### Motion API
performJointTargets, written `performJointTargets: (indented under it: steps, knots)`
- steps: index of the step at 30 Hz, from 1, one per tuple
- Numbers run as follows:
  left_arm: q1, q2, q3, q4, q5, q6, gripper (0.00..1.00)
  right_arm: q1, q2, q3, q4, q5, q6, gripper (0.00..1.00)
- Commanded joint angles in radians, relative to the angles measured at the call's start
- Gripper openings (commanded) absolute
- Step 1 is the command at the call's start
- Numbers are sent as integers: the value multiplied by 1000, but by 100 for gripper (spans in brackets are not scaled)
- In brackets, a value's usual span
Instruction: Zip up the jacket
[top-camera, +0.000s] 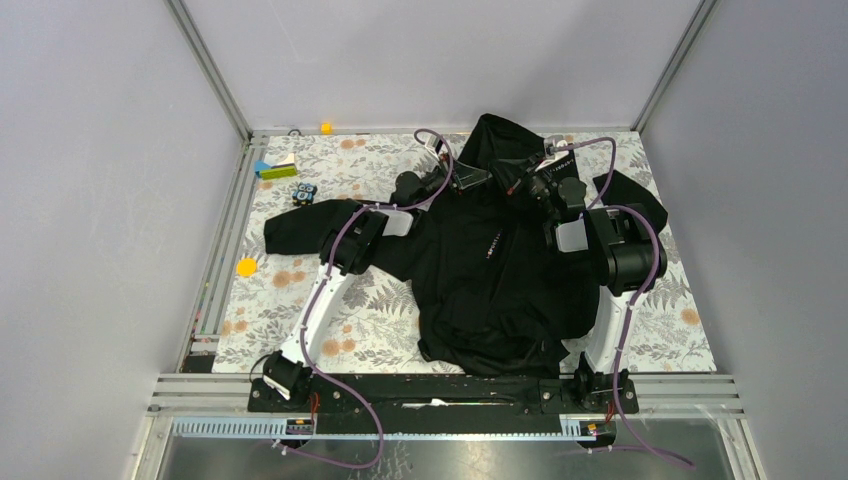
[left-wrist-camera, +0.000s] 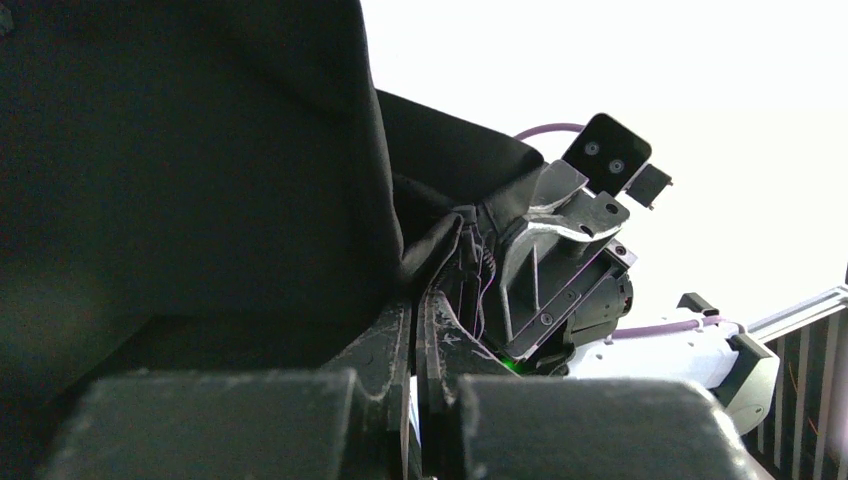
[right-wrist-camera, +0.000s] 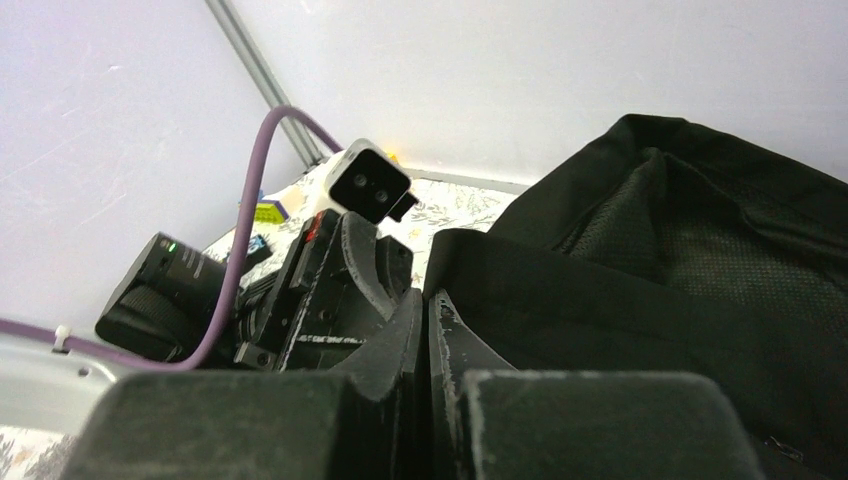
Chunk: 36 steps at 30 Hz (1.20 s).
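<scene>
**Black jacket gripped at the collar by two claws**

Black fabric: one jacket (top-camera: 490, 280) lies spread on the flower-patterned surface (top-camera: 370, 320), hood toward the far wall. Two claws meet at its collar. Both the left claw (left-wrist-camera: 418, 305) and the right claw (right-wrist-camera: 424, 300) are closed tight, seemingly pinching the fabric edge, probably to steady the zip's top end. One yellow disc (top-camera: 246, 267) lies well apart, at left.

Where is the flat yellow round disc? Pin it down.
Top view, left side: the flat yellow round disc lies on the floral table cover, just nearer than the sleeve of the large black fabric jacket, beside the left arm.
</scene>
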Motion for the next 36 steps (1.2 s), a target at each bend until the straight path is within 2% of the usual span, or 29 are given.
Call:
performJointTargets:
  steps: [1,6,10,18,25,31,36]
  knots:
    - [-30,-74,-48,84,-7,40,0,10,-33,12,185,111,14,0]
    - [-30,-128,-125,94,-40,99,0,0,-25,16,181,93,31,0]
    - [-35,-177,-151,-5,-30,200,0,-2,-10,27,184,62,39,0]
    - [-37,-192,-176,5,-41,216,0,-2,-5,33,185,51,51,0]
    - [-38,-287,-257,-78,-69,365,0,-3,-9,13,185,66,60,0]
    - [-63,-258,-237,-73,-84,349,0,-14,1,53,189,113,186,0]
    - [-66,-231,-213,-124,-98,351,0,-14,-14,67,191,84,214,0]
